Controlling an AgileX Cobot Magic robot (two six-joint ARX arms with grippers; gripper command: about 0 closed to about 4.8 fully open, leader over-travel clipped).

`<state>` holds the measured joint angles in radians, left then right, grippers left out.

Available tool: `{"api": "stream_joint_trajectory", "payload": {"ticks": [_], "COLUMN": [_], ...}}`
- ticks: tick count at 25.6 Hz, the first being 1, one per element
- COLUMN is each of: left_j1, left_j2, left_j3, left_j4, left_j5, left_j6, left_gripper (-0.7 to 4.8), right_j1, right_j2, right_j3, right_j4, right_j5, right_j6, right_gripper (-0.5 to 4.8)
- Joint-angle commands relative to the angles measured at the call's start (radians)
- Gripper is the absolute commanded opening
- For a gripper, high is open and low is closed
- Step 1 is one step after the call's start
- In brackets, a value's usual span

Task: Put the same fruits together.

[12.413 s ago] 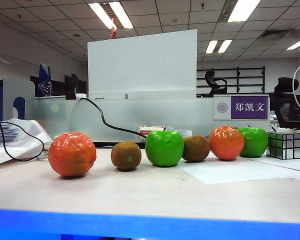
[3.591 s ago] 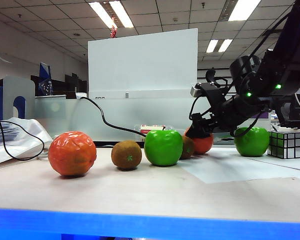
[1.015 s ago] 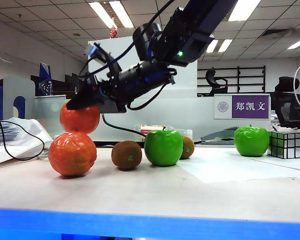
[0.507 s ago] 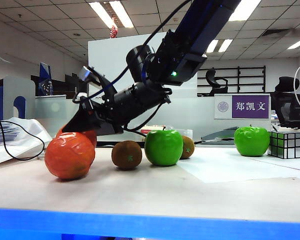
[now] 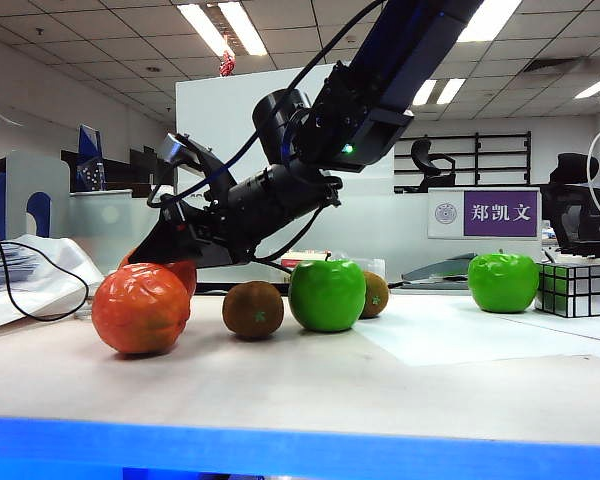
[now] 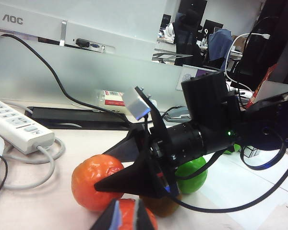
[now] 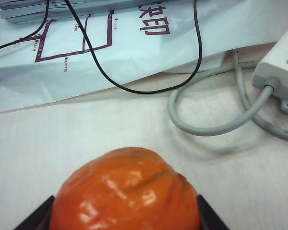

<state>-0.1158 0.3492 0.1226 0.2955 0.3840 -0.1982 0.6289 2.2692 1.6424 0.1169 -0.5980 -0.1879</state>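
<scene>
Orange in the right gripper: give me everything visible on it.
The held orange is glossy, lumpy and faceted, plastic-looking, deep orange-red. The right gripper has a dark finger on each side of it. It sits low at the table, behind and against the other orange; contact with the tabletop can't be confirmed. Nothing else touches it.

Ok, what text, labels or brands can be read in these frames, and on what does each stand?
"AOC": on the monitor back, left wrist view.
"郑凯文": on the purple nameplate on the partition, exterior view.
Purple characters on the plastic bag, right wrist view: cut off, not readable.
Red-and-white label on the small packet: too small to read.
Fruits and grippers: no text seen.
</scene>
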Motion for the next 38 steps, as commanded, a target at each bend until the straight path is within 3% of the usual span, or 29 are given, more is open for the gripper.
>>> {"api": "stream_joint_trajectory", "payload": {"ticks": [1, 5, 12, 16, 24, 28, 35, 38], "left_j1": [0.0, 0.0, 0.0, 0.0, 0.0, 0.0, 0.0, -0.002], "left_j2": [0.0, 0.0, 0.0, 0.0, 0.0, 0.0, 0.0, 0.01], "left_j3": [0.004, 0.004, 0.004, 0.004, 0.004, 0.004, 0.003, 0.003], "left_j4": [0.013, 0.013, 0.013, 0.013, 0.013, 0.013, -0.005, -0.023], "left_j5": [0.005, 0.005, 0.005, 0.005, 0.005, 0.005, 0.006, 0.071], "left_j6": [0.004, 0.004, 0.005, 0.005, 0.006, 0.007, 0.008, 0.027], "left_gripper": [0.54, 0.53, 0.53, 0.53, 0.53, 0.53, 0.57, 0.92], "right_j1": [0.001, 0.001, 0.001, 0.001, 0.001, -0.003, -0.032, -0.037], "right_j2": [0.003, 0.007, 0.01, 0.013, 0.015, 0.014, 0.0, -0.027], "right_j3": [0.007, 0.007, 0.007, 0.007, 0.007, 0.008, 0.009, 0.009], "right_j4": [0.019, 0.022, 0.022, 0.022, 0.024, 0.067, 0.091, 0.106], "right_j5": [0.02, 0.02, 0.022, 0.043, 0.046, 0.077, 0.063, 0.053], "right_j6": [-0.003, -0.003, -0.003, -0.003, -0.003, 0.001, 0.064, 0.066], "right_gripper": [1.63, 2.44, 2.97, 4.0, 4.02, 4.77, 4.79, 4.79]}}
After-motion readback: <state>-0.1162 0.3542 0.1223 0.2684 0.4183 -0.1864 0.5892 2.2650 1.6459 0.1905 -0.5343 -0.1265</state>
